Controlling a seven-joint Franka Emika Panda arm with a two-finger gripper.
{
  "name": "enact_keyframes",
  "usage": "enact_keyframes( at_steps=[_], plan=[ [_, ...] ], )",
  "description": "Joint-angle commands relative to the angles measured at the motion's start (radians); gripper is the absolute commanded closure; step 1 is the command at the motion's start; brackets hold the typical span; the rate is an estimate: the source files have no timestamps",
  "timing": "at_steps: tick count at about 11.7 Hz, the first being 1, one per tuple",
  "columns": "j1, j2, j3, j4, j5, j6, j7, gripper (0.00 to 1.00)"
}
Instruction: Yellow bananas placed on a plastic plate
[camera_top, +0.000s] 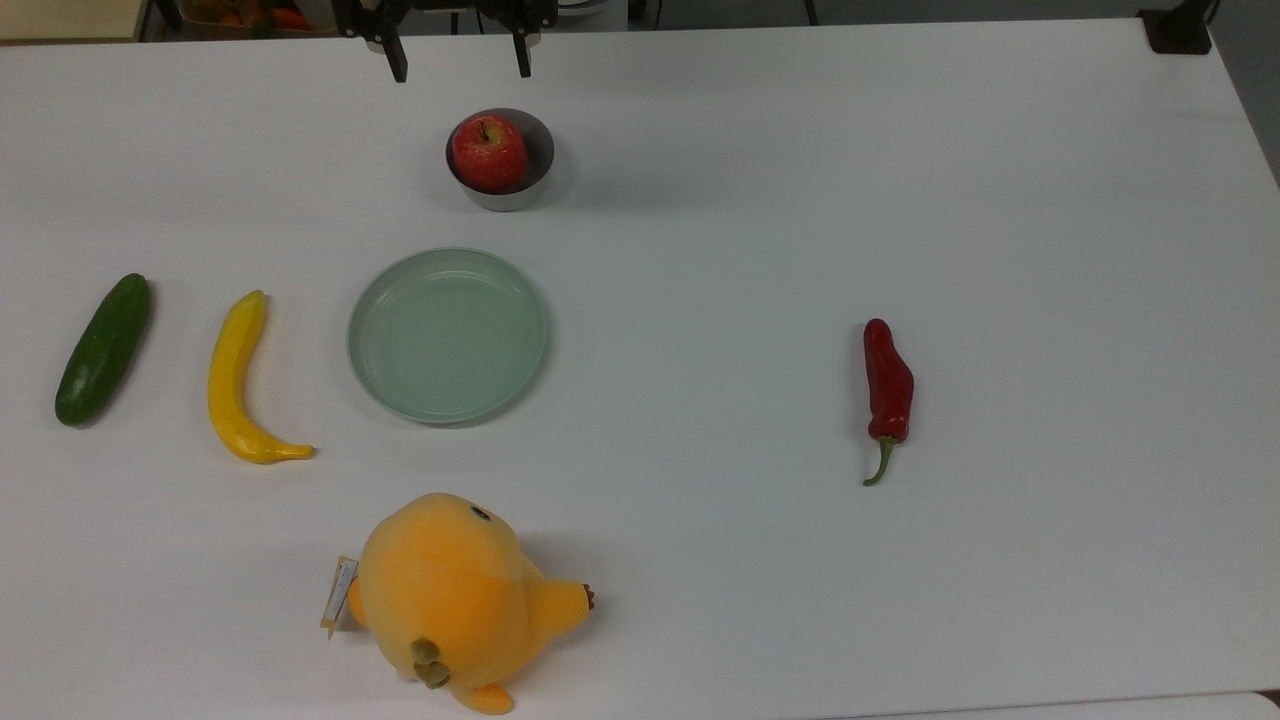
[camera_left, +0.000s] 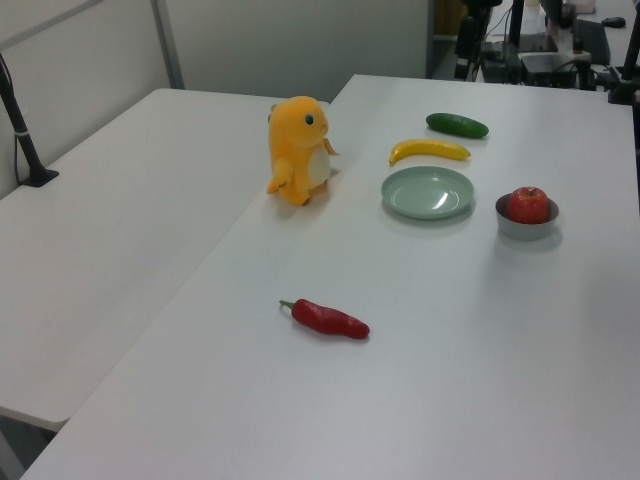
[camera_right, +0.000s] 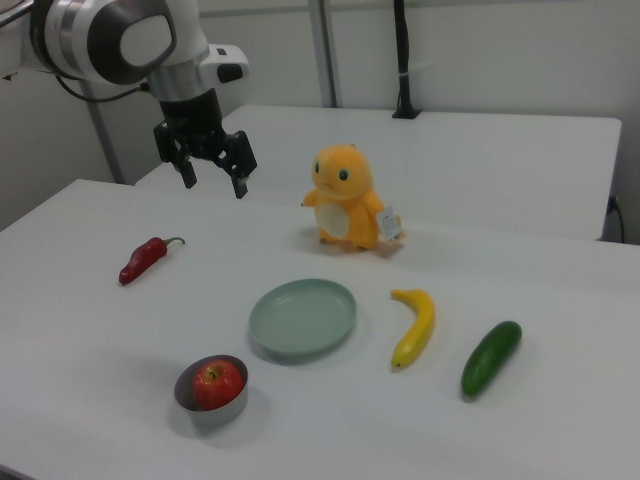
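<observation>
Claw: the black two-finger claw hangs in the upper left of the right view, spread wide with nothing between its fingers; in the top view it sits at the top edge, above the small grey metal bowl.
Banana: the slim, curved, bright yellow banana lies flat on the white tabletop at centre left of the top view, untouched, its pointed tip turned toward the plate.
Plate: the round, shallow, pale mint-green plastic plate sits bare just beside the banana, at middle left of the top view.
Why so placed: banana and plate lie side by side but apart, so the carry looks short; the wide-spread claw well above the tabletop suggests a ready pose, with the reach to the banana not yet begun.
Neighbours: a dark green cucumber lies on the banana's other side, near enough to call for care during a grasp; a red apple fills the bowl; an orange-yellow plush toy stands at lower centre; a red chilli pepper lies well apart at centre right.
Cut off: in the top view the frame's upper edge crops the claw's body, leaving its two finger ends.
Hard to tell: the banana's underside, and whether it rests steadily on its curve.
</observation>
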Motion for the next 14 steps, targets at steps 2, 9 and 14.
enact_keyframes(
  at_steps=[2,9,14],
  plan=[
    [0.009,-0.008,-0.014,-0.002,-0.001,0.006,-0.003,0.0],
    [0.0,-0.012,-0.014,-0.003,-0.001,-0.004,-0.017,0.0],
    [-0.023,0.004,-0.017,0.001,-0.033,0.078,-0.019,0.0]
  ],
)
